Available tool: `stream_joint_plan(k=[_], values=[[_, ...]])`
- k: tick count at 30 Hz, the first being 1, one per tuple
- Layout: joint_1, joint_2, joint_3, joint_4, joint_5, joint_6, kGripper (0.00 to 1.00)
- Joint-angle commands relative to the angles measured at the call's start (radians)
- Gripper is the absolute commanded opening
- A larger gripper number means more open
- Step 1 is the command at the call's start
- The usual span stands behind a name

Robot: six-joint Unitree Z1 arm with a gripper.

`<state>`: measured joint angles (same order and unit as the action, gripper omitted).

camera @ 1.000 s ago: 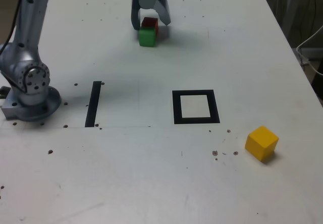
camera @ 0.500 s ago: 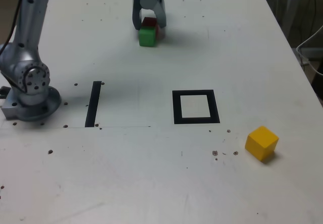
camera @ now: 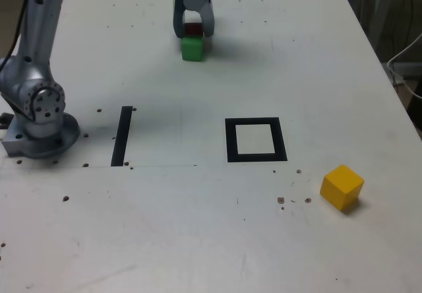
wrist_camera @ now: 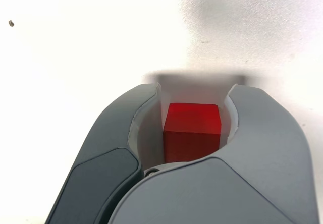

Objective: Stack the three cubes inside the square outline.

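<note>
At the far side of the table my gripper (camera: 194,33) is shut on the red cube (camera: 193,29). The wrist view shows the red cube (wrist_camera: 193,130) held between the two grey fingers (wrist_camera: 126,133) of the gripper (wrist_camera: 196,95). The green cube (camera: 192,48) rests on the table directly in front of the red one, touching or nearly touching it. Near the exterior view's right front lies the yellow cube (camera: 341,186), on its own. The square outline (camera: 255,156) of black tape sits mid-table with nothing inside it.
A straight black tape strip (camera: 121,135) lies to the exterior view's left of the square. My arm's grey base (camera: 39,118) stands at the left edge. Small dark specks dot the white table (camera: 198,227). Cables (camera: 403,62) hang past the right edge.
The fingers have drawn together from wide open onto the red cube. The cubes and the arm stay where they were.
</note>
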<state>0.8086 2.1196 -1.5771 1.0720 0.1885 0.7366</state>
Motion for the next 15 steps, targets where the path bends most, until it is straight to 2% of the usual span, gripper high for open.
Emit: stream_joint_plan(k=[1, 7, 15], values=[[0.001, -0.010, -0.002, 0.006, -0.001, -0.002, 0.18], [-0.008, -0.027, -0.032, 0.034, -0.003, -0.002, 0.17], [-0.047, -0.096, -0.095, 0.115, 0.005, -0.004, 0.17]])
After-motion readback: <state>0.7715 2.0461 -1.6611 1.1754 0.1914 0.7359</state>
